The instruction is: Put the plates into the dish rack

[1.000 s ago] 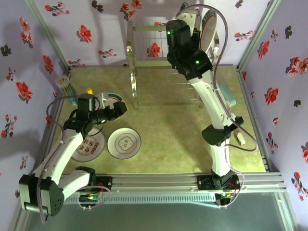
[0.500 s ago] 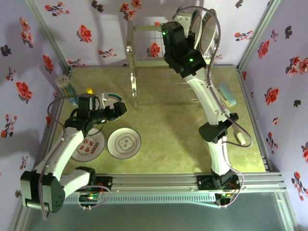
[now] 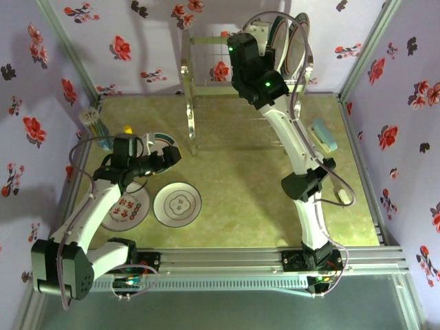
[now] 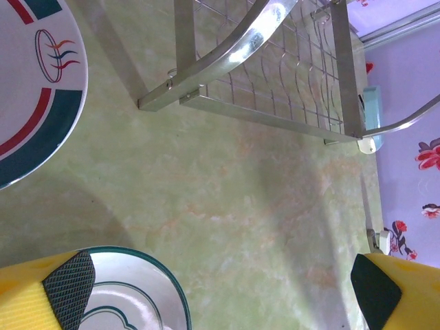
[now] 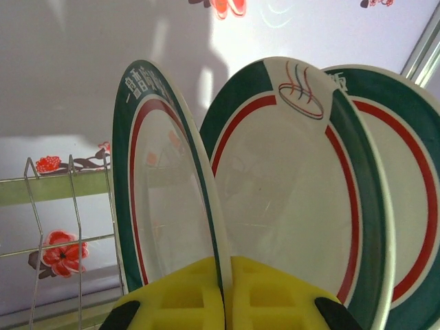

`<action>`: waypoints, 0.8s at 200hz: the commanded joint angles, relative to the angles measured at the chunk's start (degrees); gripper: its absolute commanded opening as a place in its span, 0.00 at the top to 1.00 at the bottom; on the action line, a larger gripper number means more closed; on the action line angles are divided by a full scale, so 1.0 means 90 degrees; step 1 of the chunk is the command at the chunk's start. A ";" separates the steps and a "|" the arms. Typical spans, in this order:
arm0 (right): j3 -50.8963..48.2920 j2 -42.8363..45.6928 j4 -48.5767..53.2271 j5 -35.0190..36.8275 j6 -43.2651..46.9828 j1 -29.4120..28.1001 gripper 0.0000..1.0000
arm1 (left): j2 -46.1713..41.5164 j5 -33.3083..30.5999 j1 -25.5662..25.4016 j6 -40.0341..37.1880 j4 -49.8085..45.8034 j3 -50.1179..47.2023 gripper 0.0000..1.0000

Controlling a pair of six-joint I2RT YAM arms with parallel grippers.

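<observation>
Seen from above, the dish rack (image 3: 234, 96) is standing at the far side of the bench (image 3: 247, 192). The right arm (image 3: 302, 158) is reaching up to its top basket, where upright banded plates (image 3: 294, 47) are standing at the right end. The left end effector (image 3: 167, 155) is hovering low over the left part of the bench, just beside a banded plate (image 3: 155, 142) lying flat. Nearer the arm bases, a plain plate with a centre motif (image 3: 177, 204) and a red-patterned plate (image 3: 126, 212) are lying flat side by side.

In the left wrist view, the left end effector is sitting released, its black pads (image 4: 69, 292) spread wide apart at the two lower corners. The plain plate's green-edged rim is lying under the left-hand finger. The banded plate is showing at the upper left, and the rack's foot frame is crossing the top.

In the right wrist view, the right end effector (image 5: 223, 299) is clenching, its yellow fingers grasping the lower rim of the leftmost plate (image 5: 155, 192) of three upright ones. The middle plate (image 5: 289, 199) and rightmost plate (image 5: 405, 185) are standing close behind it, overlapping. The rack's wire grid (image 5: 72, 234) is showing at the left. Whether the grasped plate is sitting in a slot cannot be told.
</observation>
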State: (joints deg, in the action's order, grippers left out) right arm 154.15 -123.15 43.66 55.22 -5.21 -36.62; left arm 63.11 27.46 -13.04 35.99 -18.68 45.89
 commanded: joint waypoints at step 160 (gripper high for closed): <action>0.0234 -0.0326 -0.0018 -0.0138 -0.0510 0.0124 1.00 | 0.0172 0.0157 0.0172 -0.0240 0.0108 0.0009 0.00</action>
State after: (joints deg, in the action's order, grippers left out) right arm 154.69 -125.05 43.70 55.07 -7.57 -35.88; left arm 64.51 27.68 -12.10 35.33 -18.46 45.89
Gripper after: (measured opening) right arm 0.081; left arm 0.997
